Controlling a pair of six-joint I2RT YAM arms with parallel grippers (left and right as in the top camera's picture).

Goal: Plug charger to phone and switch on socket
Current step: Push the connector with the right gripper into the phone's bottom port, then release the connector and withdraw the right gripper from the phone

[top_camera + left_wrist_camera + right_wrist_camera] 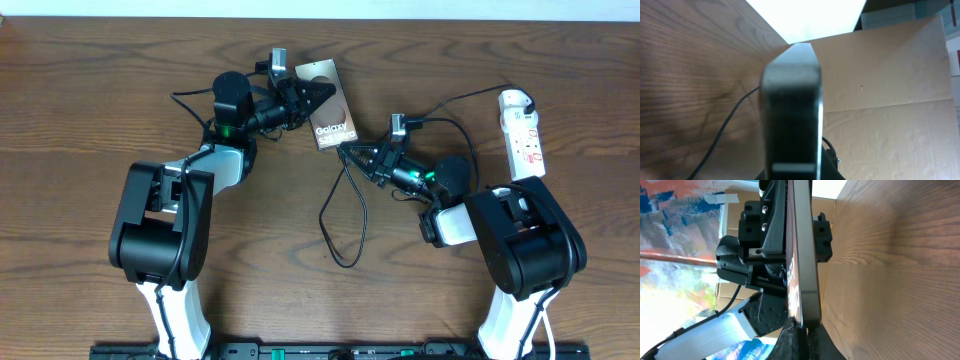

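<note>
The phone (330, 110) is a grey-brown slab with white "Galaxy" lettering, at the table's back centre. My left gripper (303, 98) is shut on its flat faces. The left wrist view shows the phone (792, 110) edge-on and blurred. My right gripper (350, 153) is shut on the charger's small black plug and holds it against the phone's near end. In the right wrist view the fingers (802, 337) meet the phone's end edge (802, 255). The charger cable (345, 225) loops on the table in front. The white socket (524, 135) lies at the right, untouched.
Brown cardboard stands beyond the table's side edges. The black charger cable (722, 135) trails over the wood in front of the phone. Both arm bases sit at the table's front, at the left (160, 220) and the right (520, 235).
</note>
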